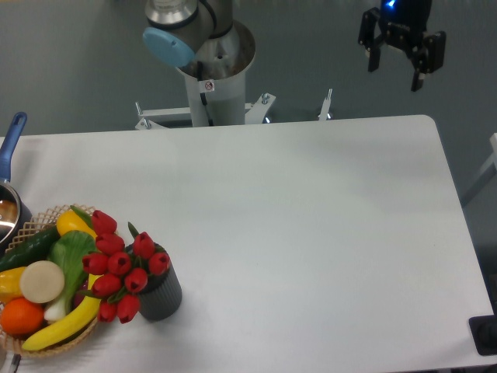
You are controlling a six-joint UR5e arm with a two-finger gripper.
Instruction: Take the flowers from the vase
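One fixed camera looks down on me from high across the tabletop (pixel 311 202), facing my base (pixel 213 85); the near edge and left side are cut off.

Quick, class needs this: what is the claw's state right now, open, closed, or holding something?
Claw: open, holding nothing, up beyond the table's far right corner, far from the flowers.

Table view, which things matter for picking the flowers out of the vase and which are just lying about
For the job:
red tulips
dark grey vase
gripper

Just lying about:
woven basket of fruit and vegetables
blue-handled pot
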